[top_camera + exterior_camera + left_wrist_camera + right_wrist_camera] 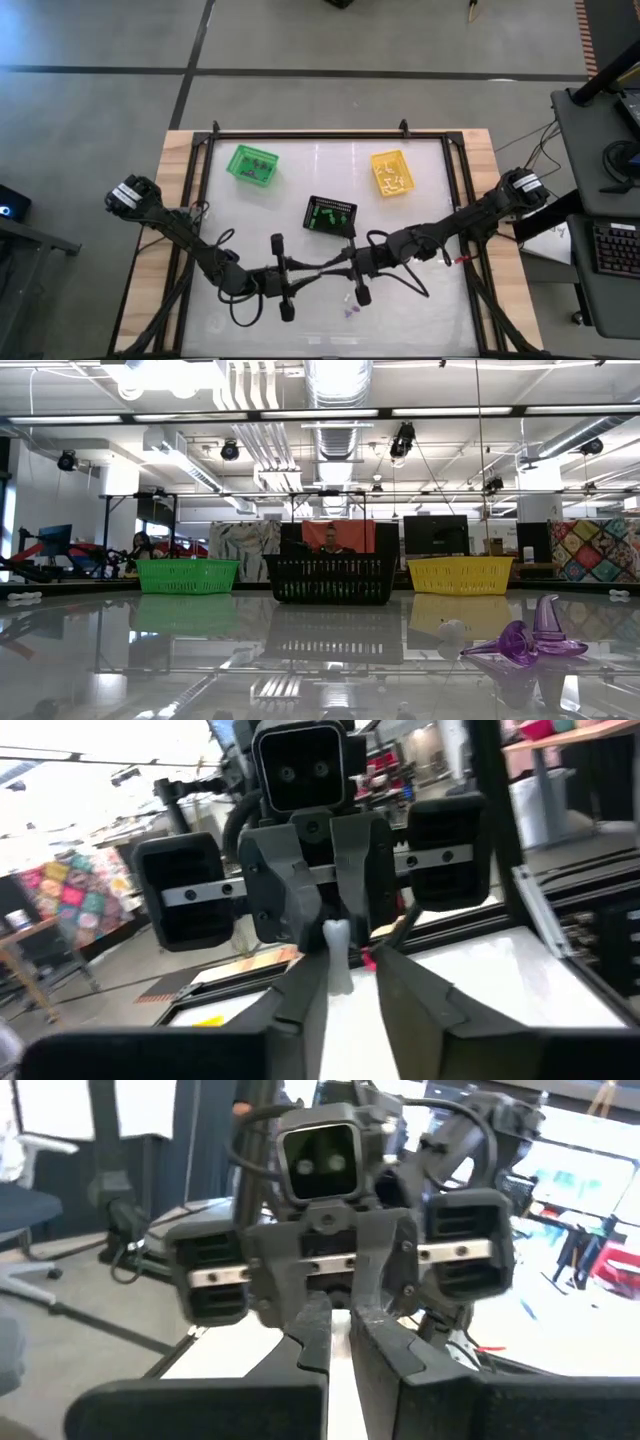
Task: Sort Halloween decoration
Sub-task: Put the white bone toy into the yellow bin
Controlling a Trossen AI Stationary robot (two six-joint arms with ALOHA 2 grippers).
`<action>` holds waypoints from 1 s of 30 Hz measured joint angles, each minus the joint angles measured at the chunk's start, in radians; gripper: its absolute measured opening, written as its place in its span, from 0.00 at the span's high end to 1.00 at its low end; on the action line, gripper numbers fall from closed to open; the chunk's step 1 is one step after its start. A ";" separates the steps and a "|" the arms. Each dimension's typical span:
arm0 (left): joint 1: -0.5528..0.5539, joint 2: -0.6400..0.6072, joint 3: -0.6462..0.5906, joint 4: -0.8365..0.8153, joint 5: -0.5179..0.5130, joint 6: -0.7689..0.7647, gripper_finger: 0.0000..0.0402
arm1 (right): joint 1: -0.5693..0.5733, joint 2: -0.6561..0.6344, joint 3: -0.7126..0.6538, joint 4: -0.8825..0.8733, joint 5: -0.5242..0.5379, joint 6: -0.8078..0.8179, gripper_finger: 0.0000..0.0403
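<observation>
The left gripper (300, 283) and right gripper (335, 272) meet nose to nose near the table's front, apparently a handover: left jaws loosening around a white trinket (338, 955), right jaws pinching it. Purple trinkets (351, 312) lie just nearer.

Both arms are dark and slim-jointed, with white-labelled bases, loose black cables along them, and blocky grey-black camera-topped grippers.

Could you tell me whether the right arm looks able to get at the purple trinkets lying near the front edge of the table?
Probably yes. The purple trinkets lie in the open just in front of the right gripper, with nothing between them, but its jaws are shut on a white trinket.
</observation>
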 joint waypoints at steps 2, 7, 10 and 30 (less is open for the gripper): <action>0.000 -0.002 0.000 0.000 -0.025 0.000 0.78 | -0.006 -0.006 0.000 -0.003 0.003 0.025 0.97; 0.001 -0.009 -0.007 -0.029 -0.101 -0.024 0.68 | -0.031 -0.069 0.000 -0.125 0.061 0.134 0.97; 0.002 -0.016 -0.015 -0.066 -0.180 -0.076 0.64 | -0.073 -0.151 0.012 -0.340 0.164 0.248 0.97; 0.027 -0.016 -0.020 -0.107 -0.201 -0.180 0.64 | -0.796 -0.278 -0.001 -1.415 0.420 0.809 0.89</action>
